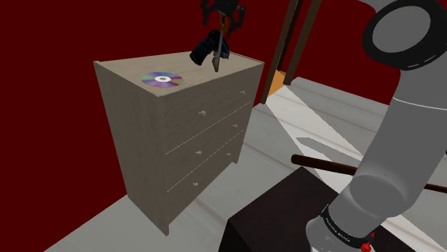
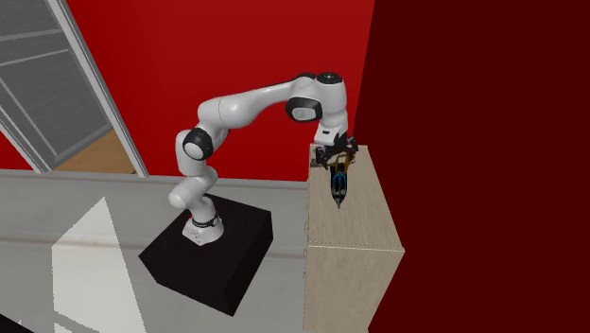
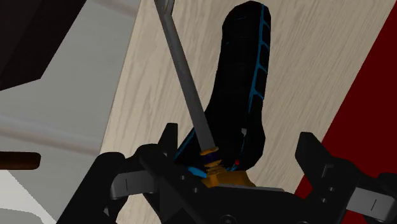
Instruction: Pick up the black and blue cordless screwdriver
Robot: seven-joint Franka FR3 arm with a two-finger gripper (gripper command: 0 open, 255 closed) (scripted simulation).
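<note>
The black and blue cordless screwdriver (image 1: 208,48) hangs tilted over the back of the pale wood dresser top (image 1: 129,71), its grey shaft pointing down at the surface. My gripper (image 1: 223,25) is directly above it, shut on its head end. In the wrist view the blue-lined handle (image 3: 245,83) and the shaft both reach away from my gripper (image 3: 238,143) toward the wood, with one black finger (image 3: 169,139) on each side. From the second exterior view the screwdriver (image 2: 338,184) sits under the gripper (image 2: 336,161), near the dresser's edge on the arm's side.
A shiny disc (image 1: 162,79) lies on the dresser top, toward the shoulder view's left. The dresser has three drawers (image 1: 208,129) with small knobs. Dark red walls stand behind it. My black stand (image 2: 208,255) rests on the pale floor beside the dresser.
</note>
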